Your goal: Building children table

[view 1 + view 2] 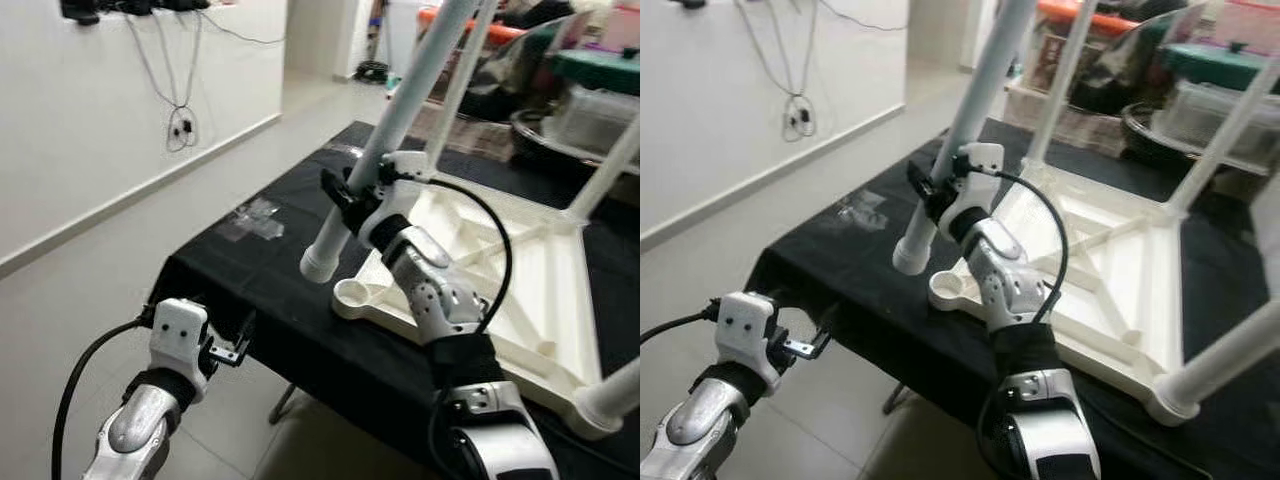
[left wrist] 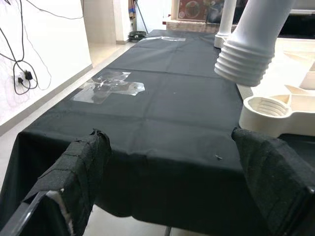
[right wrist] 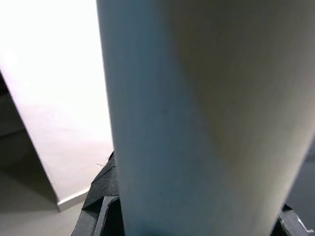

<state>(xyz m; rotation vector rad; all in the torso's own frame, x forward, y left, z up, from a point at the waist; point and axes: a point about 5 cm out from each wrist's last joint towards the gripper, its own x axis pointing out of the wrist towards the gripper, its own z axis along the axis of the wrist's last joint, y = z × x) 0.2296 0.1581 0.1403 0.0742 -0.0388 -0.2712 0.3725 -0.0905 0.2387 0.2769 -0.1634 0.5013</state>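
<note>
Leg (image 1: 400,120), white tube, clamped in right tool (image 1: 345,195), tilted, threaded lower end (image 2: 246,61) hanging just above and beside the empty corner socket (image 2: 266,105), not touching it. Going left to right: wall with dangling cables (image 1: 180,125) at far left; left tool (image 2: 172,172) low at near edge of black-covered table (image 1: 270,300), fingers (image 2: 83,167) spread wide, holding nothing, pointing across the cloth toward the socket. Clear tape patch (image 1: 255,220) on cloth left of the leg. Right tool grips the leg a little above its threaded end, fingers closed round the tube; right wrist view is close-up of the white tube between the black pads. White tabletop (image 1: 500,270) lies upside down on the table, ribs up, right of the tool; socket is at its near-left corner, directly under the tool. Other legs (image 1: 610,165) already stand in the tabletop's other corners. Clutter and bins (image 1: 590,110) behind, far right.
</note>
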